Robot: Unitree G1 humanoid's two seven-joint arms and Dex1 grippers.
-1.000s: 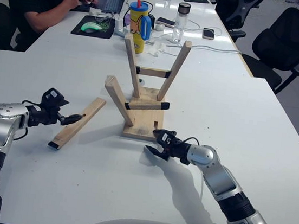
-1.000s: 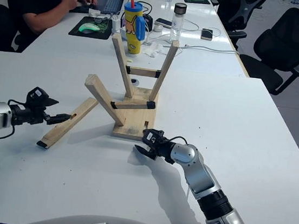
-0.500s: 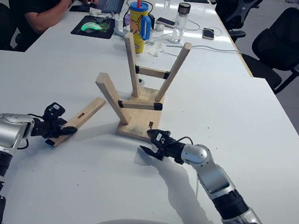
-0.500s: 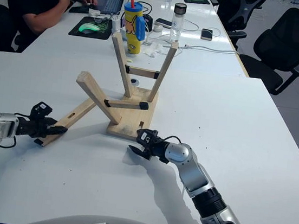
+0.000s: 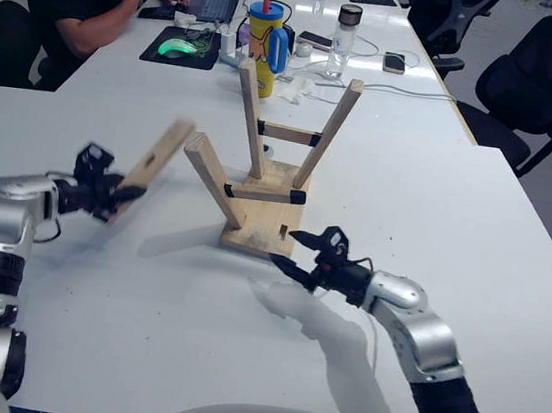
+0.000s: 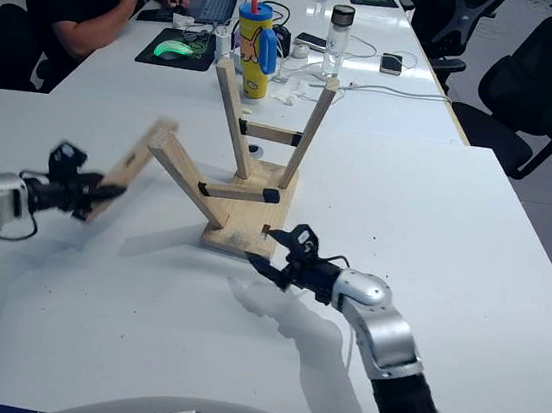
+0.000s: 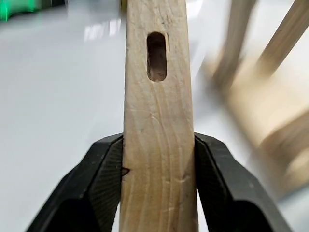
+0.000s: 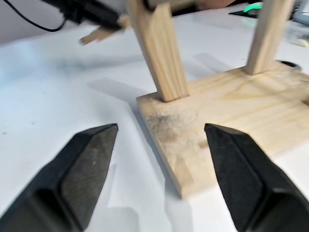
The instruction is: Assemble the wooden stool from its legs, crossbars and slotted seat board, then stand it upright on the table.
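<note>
The partly built stool lies upside down mid-table: its seat board (image 5: 260, 215) is flat on the table, with three legs (image 5: 252, 118) sticking up and dark-ended crossbars (image 5: 287, 133) between them. My left gripper (image 5: 117, 192) is shut on the fourth, loose leg (image 5: 156, 162), held off the table left of the stool; its slot (image 7: 156, 56) faces the left wrist camera. My right gripper (image 5: 294, 250) stands open at the seat board's near corner (image 8: 176, 171), one finger on each side of it.
At the far end of the table (image 5: 513, 246) stand a yellow cup (image 5: 261, 39), a clear bottle (image 5: 345, 39), a phone and a laptop, where a seated person works. Office chairs (image 5: 544, 78) stand off the right edge. Bare table surface lies in front of the stool.
My left gripper has lifted the loose leg off the table and swung it up toward the stool. My right gripper has opened wider at the seat board's corner. The stool has shifted slightly.
</note>
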